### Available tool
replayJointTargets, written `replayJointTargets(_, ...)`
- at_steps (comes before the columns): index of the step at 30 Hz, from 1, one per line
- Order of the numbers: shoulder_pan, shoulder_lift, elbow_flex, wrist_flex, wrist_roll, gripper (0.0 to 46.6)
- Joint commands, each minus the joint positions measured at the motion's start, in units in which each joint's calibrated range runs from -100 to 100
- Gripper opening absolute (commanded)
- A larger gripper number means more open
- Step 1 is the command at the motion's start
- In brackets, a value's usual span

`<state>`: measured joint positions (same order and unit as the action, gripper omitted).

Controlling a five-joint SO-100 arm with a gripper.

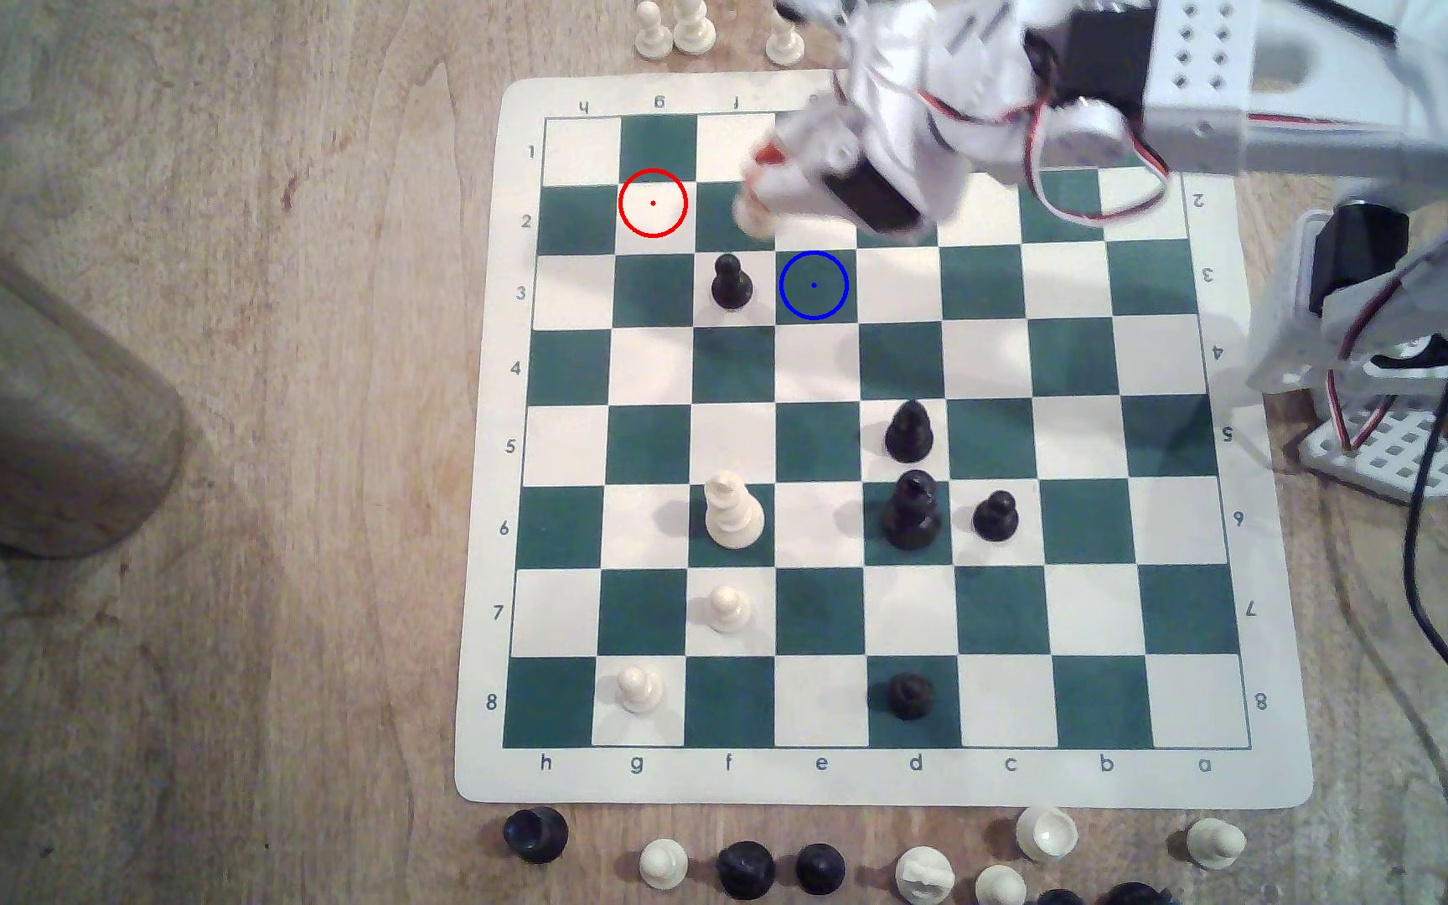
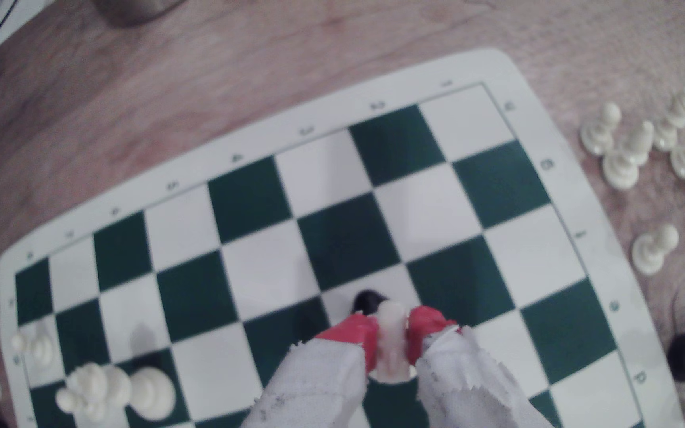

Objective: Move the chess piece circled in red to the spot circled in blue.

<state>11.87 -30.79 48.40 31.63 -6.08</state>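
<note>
Cream plastic, by the look of it: the piece point(image 2: 392, 341) sits pinched between my gripper's point(image 2: 390, 325) two red-tipped fingers point(image 2: 425, 325), which are wrapped in white cloth higher up. In the exterior view the piece point(image 1: 755, 213) is blurred at the tool's end, over the dark square one to that view's right of the red ring point(image 1: 653, 203), and diagonally next to the spot point(image 1: 814, 284). Its base is clear of the board point(image 1: 877, 774).

I judge it light, rigid and fairly slick, so it could twist or slide in the pinch if I swing fast. The fingers hold it on the body below the top, and I'd keep that hold, since the base is too broad to close on. It should not break if dropped, though it could roll or topple a neighbour. The black pawn point(image 1: 731, 281) stands on the square just beside the spot, on the exterior view's left, so I need a clean descent.

Readable writing is limited to the board's border: letters h, g, f, e, d, c, b, a along the near edge and numbers 1 to 8 down the sides. I see no brand.
</note>
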Motion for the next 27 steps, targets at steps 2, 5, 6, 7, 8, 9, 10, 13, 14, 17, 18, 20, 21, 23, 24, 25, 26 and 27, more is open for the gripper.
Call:
replayJointTargets(2, -0.2, -6.4, 5.6, -4.1, 0.4, 0.4)
replayJointTargets(5, -0.3, -6.6, 10.4, -7.3, 0.5, 0.4)
replayJointTargets(6, -0.5, -6.6, 11.3, -7.8, 0.5, 0.4)
replayJointTargets(7, -0.6, -6.4, 12.9, -9.4, 0.5, 0.4)
replayJointTargets(8, -0.7, -6.1, 13.3, -9.8, 0.5, 0.4)
replayJointTargets(9, -0.9, -5.6, 13.7, -10.1, 0.5, 0.4)
replayJointTargets(10, -1.0, -5.2, 14.1, -10.5, 0.5, 0.4)
replayJointTargets(13, -1.3, -3.8, 15.2, -12.4, 0.5, 0.4)
replayJointTargets(14, -1.3, -3.4, 15.4, -12.9, 0.5, 0.4)
replayJointTargets(17, -1.3, -1.5, 16.0, -14.8, 0.5, 0.4)
replayJointTargets(18, -1.3, -1.0, 16.0, -15.1, 0.5, 0.4)
replayJointTargets(20, -1.3, 0.4, 16.0, -15.8, 0.5, 0.4)
replayJointTargets(21, -1.3, 1.4, 16.2, -16.8, 0.5, 0.4)
replayJointTargets(23, -1.3, 2.3, 16.3, -17.3, 0.5, 0.4)
replayJointTargets(24, -1.3, 2.4, 16.4, -17.6, 0.5, 0.4)
replayJointTargets(25, -1.3, 3.1, 16.5, -17.9, 0.6, 0.4)
replayJointTargets(26, -1.1, 3.6, 16.5, -18.2, 0.6, 0.4)
replayJointTargets(27, -1.0, 4.2, 16.5, -18.7, 0.7, 0.4)
